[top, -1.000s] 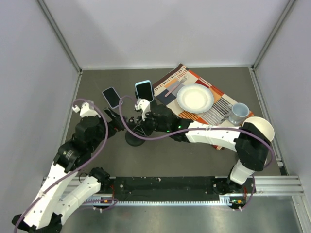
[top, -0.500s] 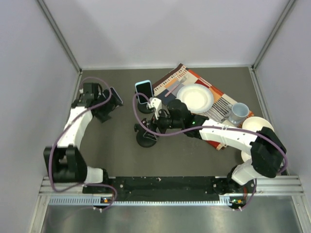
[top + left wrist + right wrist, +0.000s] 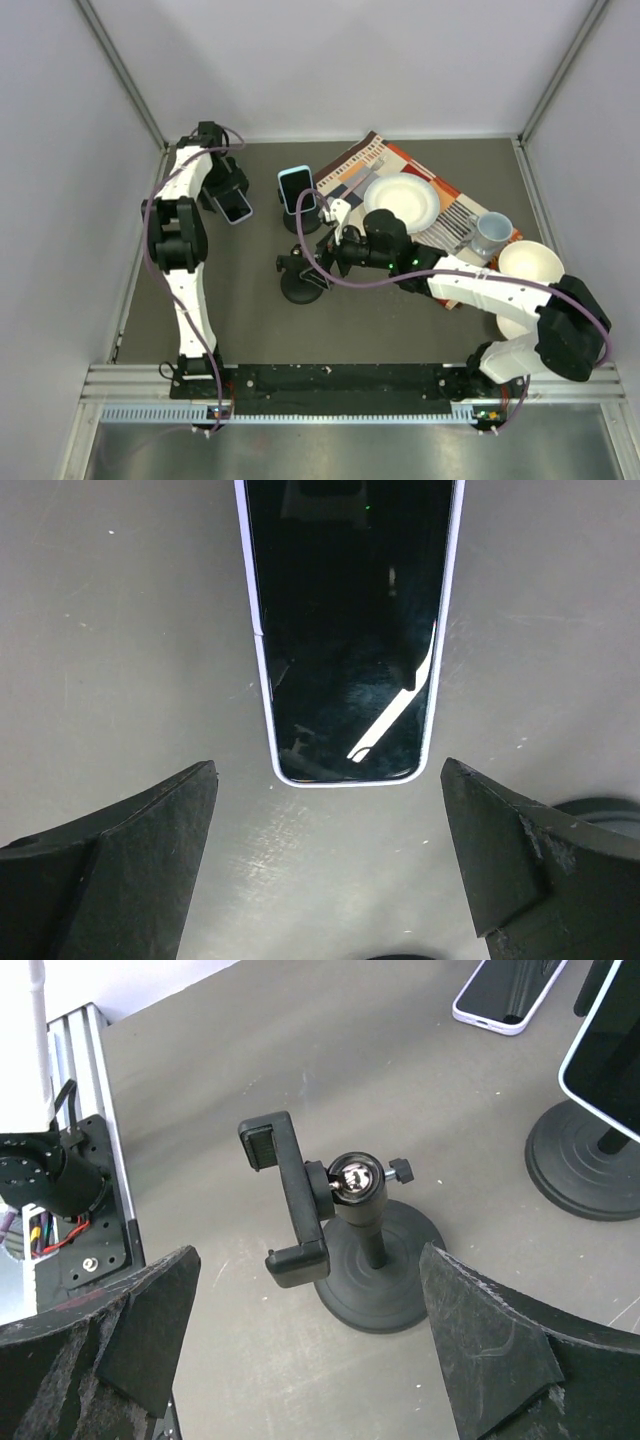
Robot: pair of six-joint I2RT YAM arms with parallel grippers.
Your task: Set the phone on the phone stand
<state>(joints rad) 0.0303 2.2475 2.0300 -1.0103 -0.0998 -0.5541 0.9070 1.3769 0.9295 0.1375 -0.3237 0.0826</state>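
Judging from the overhead view, which step is in hand, asks the first observer.

The pick-up, the second answers. The slim black-screened phone with the pale lilac rim (image 3: pixel 350 630) lies flat on the grey table (image 3: pixel 250 330), toward its far left corner. The left gripper (image 3: pixel 325 770) hangs directly above the phone's near end, its fingers (image 3: pixel 130 850) spread wide to either side and touching nothing. The phone is not yet grasped.

And the other arm?

The right gripper (image 3: pixel 310 1251) hovers over the empty black phone stand with the round base (image 3: pixel 345 1230), fingers likewise spread and holding nothing. It may be there to steady the stand.

What does the next move call for?

Probably a descent, so the left fingers straddle the phone's long edges and close on them. A flat phone offers little to grip, so they must reach right down to the table. Then comes a carry to the stand's clamp (image 3: pixel 290 1200), which sits tilted on its ball joint.

How much room is there?

It is tight at the start. The left wall (image 3: pixel 60 200) is near, and a second phone in a pale blue case (image 3: pixel 297 188) stands propped just to the right. Between the flat phone and the empty stand the table lies open, though the right arm (image 3: pixel 470 288) is close to that path.
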